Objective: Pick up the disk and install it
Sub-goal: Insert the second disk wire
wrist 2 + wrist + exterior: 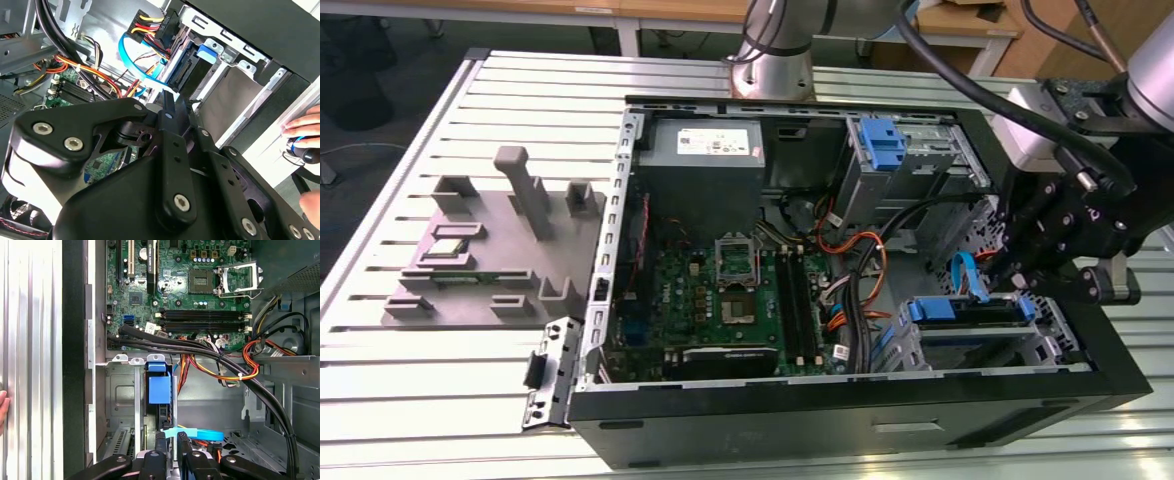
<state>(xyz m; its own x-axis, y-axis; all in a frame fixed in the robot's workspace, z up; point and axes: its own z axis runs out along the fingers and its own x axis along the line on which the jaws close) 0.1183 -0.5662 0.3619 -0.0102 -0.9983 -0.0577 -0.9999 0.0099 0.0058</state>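
One disk [159, 390] stands on edge in its bay, the jaws [170, 440] at the light-blue cable by its end

- Green motherboard [720, 300] with black slots
- Blue carrier rails on disk [160, 390]
- Black gripper [170, 450]
- Orange, red, yellow cables [225, 370]
- Silver ribbed table [427, 370]

In the first wrist view the gripper [170, 450] stands over the disk [159, 390], which sits on edge in a metal drive bay [122, 400]. Beyond the bay lies the green motherboard [175, 285], crossed by black cables [165, 340]. A fingertip [2, 410] touches the ribbed table [30, 340].
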